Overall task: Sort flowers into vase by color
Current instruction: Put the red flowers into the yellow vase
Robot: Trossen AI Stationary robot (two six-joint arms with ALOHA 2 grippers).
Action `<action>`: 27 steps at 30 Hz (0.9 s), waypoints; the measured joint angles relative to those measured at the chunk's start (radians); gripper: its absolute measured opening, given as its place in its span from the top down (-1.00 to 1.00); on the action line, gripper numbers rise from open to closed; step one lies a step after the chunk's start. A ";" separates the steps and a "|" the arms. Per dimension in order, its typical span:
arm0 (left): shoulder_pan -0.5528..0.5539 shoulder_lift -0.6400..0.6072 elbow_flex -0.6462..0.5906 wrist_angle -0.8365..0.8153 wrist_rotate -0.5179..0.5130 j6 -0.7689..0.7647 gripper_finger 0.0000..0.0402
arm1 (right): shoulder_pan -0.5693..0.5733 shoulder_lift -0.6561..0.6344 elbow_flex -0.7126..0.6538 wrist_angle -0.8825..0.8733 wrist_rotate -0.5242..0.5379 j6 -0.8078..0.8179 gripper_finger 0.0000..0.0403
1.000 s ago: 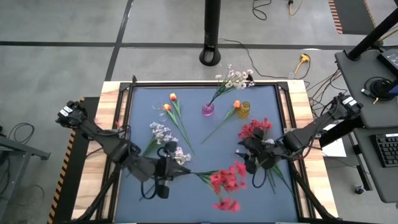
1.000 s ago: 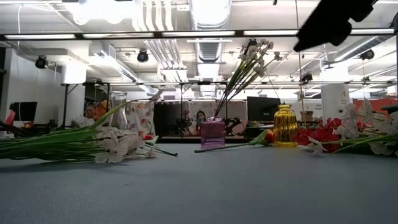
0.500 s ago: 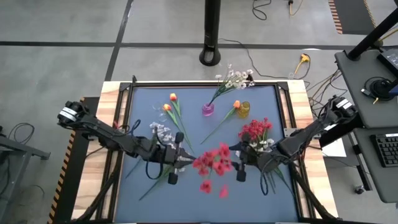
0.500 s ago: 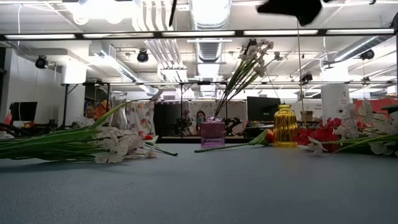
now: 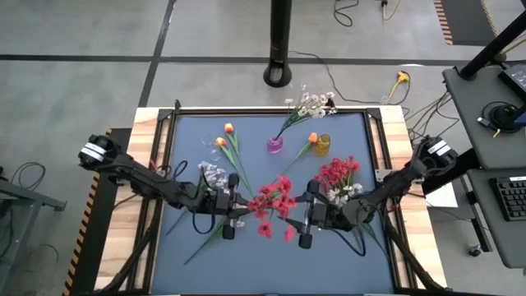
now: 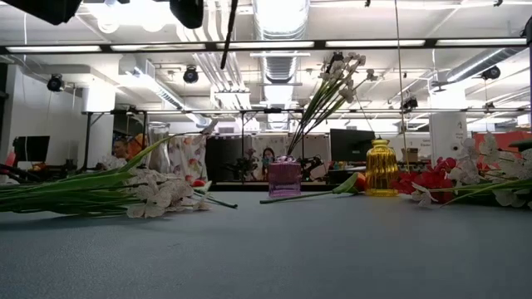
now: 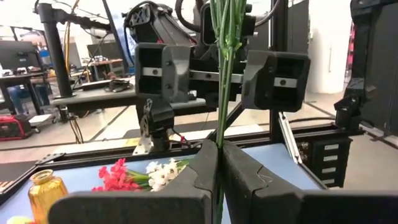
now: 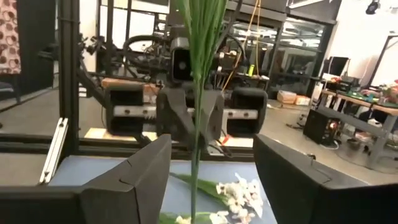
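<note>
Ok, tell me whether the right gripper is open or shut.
Open: the right gripper has its fingers apart, with the green stem between them, untouched.

No readable text, labels, brands, numbers or signs in any view. Nothing legible on the desk, on either arm, or on the gear in the room behind.

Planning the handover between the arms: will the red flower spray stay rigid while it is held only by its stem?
Probably top-heavy: the red flower spray carries its blossoms well beyond the left gripper, shut on thin stems. They look fairly straight there, so moderately stiff. The right gripper stands open around them.
</note>
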 joint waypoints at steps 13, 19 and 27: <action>0.023 0.159 0.098 0.070 -0.001 0.004 1.00 | -0.049 0.023 0.056 -0.025 -0.095 0.018 -0.29; 0.037 0.202 0.139 0.067 -0.001 0.001 1.00 | -0.049 0.022 0.055 -0.033 -0.104 0.019 -0.09; 0.040 0.207 0.147 0.075 -0.001 0.001 1.00 | -0.049 0.021 0.055 -0.046 -0.105 0.035 0.33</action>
